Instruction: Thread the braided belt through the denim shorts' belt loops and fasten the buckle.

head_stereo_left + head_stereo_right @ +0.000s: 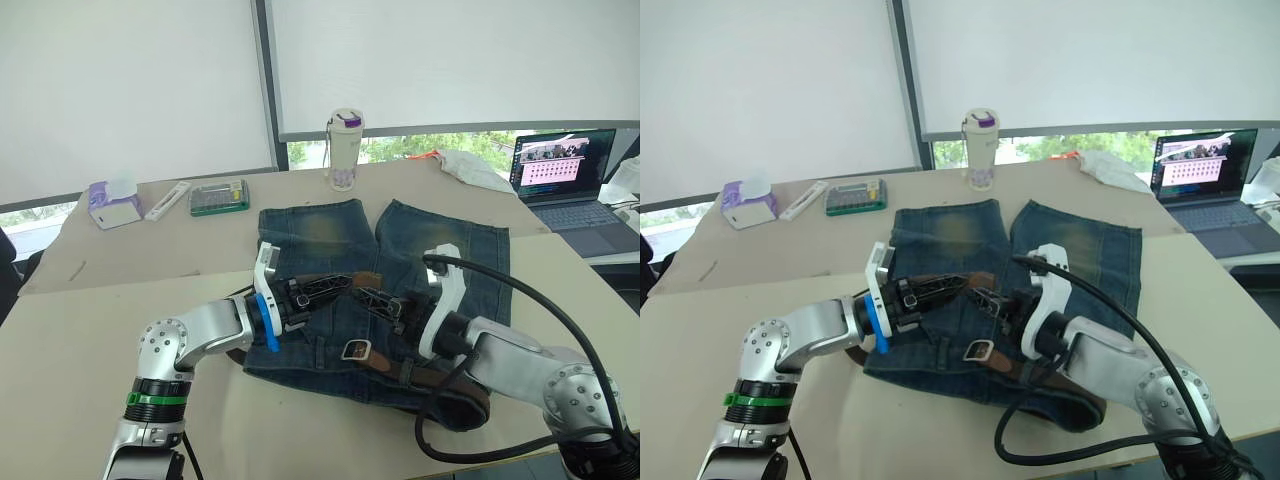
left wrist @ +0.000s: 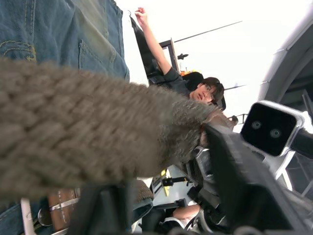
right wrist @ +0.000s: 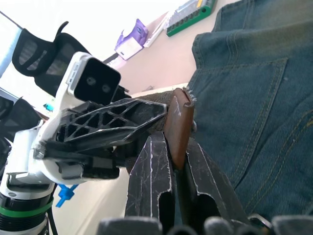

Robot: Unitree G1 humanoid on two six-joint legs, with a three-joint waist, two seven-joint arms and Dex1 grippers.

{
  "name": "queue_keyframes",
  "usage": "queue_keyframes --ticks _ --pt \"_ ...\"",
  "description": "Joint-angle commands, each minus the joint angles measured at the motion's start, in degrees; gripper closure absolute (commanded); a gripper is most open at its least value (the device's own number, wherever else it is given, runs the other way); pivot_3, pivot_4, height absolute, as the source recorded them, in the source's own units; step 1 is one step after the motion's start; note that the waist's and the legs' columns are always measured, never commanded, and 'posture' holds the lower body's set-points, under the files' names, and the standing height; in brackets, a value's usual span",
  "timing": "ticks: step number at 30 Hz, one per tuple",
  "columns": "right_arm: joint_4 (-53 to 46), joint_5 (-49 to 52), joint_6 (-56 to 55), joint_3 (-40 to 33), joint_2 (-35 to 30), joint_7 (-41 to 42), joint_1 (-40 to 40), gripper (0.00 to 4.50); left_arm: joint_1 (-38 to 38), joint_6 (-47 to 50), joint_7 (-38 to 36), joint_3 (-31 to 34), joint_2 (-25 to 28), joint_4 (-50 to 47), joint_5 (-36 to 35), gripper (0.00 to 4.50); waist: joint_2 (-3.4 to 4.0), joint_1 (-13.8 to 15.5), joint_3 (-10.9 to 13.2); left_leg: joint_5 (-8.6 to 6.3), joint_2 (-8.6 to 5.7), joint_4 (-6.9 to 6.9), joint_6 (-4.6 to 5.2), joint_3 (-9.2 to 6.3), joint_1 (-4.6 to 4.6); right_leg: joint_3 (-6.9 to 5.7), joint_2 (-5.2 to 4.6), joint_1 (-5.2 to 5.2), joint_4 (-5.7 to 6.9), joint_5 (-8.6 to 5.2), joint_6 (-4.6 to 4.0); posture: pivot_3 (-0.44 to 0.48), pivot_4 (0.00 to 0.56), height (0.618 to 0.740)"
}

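Observation:
The denim shorts [image 1: 440, 250] lie flat on the table with the waistband toward me. The braided belt [image 1: 440, 378] runs along the waistband, and its silver buckle [image 1: 355, 350] rests on the denim near the middle. Above the shorts' centre, my left gripper [image 1: 338, 284] and right gripper [image 1: 373, 296] meet tip to tip. The right wrist view shows my right fingers [image 3: 151, 181] shut on the belt's brown leather tip [image 3: 177, 128]. In the left wrist view the woven strap [image 2: 73, 127] crosses close over my left fingers, which are closing on it. The belt loops are too small or too covered to pick out.
At the table's far side stand a bottle with a purple lid [image 1: 345, 150], a tissue box [image 1: 113, 205], a green-and-white box [image 1: 220, 197] and an open laptop [image 1: 565, 175]. A black cable [image 1: 520, 300] arcs over my right arm. A person [image 2: 195, 88] is in the left wrist view.

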Motion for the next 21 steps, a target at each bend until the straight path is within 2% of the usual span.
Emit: queue_keyframes --ticks 1,2,3,7,8,10,13,17,21 --pt "-2.39 0.92 -0.6 -0.01 -0.11 0.76 -0.18 4.5 0.32 0.31 0.26 1.36 -0.73 -0.78 -0.89 3.97 0.0 0.04 0.0 0.0 0.0 0.0 0.0 0.01 0.0 0.01 0.0 0.0 0.0 0.0 0.0 0.0 0.15 0.74" --pt "-2.42 0.97 -0.5 0.05 -0.18 0.87 -0.12 4.5 0.34 0.48 0.24 1.47 -0.76 -0.76 -0.89 4.31 0.0 0.05 0.0 0.0 0.0 0.0 0.0 0.02 0.0 0.01 0.0 0.01 0.0 0.0 0.0 0.0 0.15 0.74" --pt "-2.45 0.91 -0.32 0.12 -0.29 1.19 -0.14 4.5 0.32 0.56 0.24 1.6 -0.64 -0.75 -0.89 4.41 0.0 0.06 0.0 0.0 0.0 0.0 0.0 0.02 0.0 0.01 0.0 0.01 -0.01 0.0 0.0 0.0 0.15 0.74" --pt "-3.61 -4.58 1.77 0.65 -2.51 6.65 -0.89 4.5 1.08 0.3 0.8 3.05 -0.18 -0.92 -0.89 4.41 0.0 0.02 0.0 0.0 -0.01 0.0 0.0 0.04 0.0 0.02 0.01 0.0 -0.02 0.0 0.0 0.0 0.15 0.74" --pt "-4.44 -7.68 2.81 1.39 -4.01 8.99 -1.14 3.66 1.56 0.09 1.08 3.57 0.02 -1.28 -0.89 4.5 0.0 0.0 0.0 0.0 -0.01 0.0 0.0 0.07 0.01 0.03 0.03 0.0 -0.02 0.0 0.0 0.0 0.15 0.74" --pt "-6.2 -17.31 4.06 3.86 -7.44 13.51 -1.14 2.95 2.56 -0.27 1.76 4.37 0.45 -2.14 -0.89 4.5 0.0 -0.01 0.0 0.0 0.0 -0.01 0.0 0.1 0.02 0.06 0.05 -0.03 -0.02 0.0 0.0 0.0 0.15 0.74" --pt "-9.33 -38.89 1.44 11.44 -15.7 23.97 -1.14 1.95 5.69 -1.08 3.49 5.94 2.9 -4.24 -0.89 4.5 -0.01 0.03 0.0 0.0 -0.03 -0.01 0.0 0.11 0.06 0.05 0.06 -0.03 -0.03 -0.01 0.0 0.0 0.15 0.74" --pt "-8.94 -56.79 -4.18 18.99 -21.24 35.45 -0.71 1.95 10.71 -1.69 5.49 6.88 8.48 -7.6 -0.89 4.5 -0.03 -0.06 0.02 -0.01 -0.04 -0.04 -0.03 0.15 0.14 0.06 0.08 -0.05 -0.05 -0.03 0.03 0.0 0.15 0.74" --pt "-5.62 -70.42 -9.36 25.23 -20.51 43.55 -2.17 1.95 16.48 -1.34 4.57 8.69 13.22 -9.92 -0.89 4.5 -0.04 -0.01 0.02 0.0 0.01 -0.06 -0.1 0.18 0.13 0.1 0.06 -0.05 -0.1 -0.03 0.01 0.0 0.15 0.74"
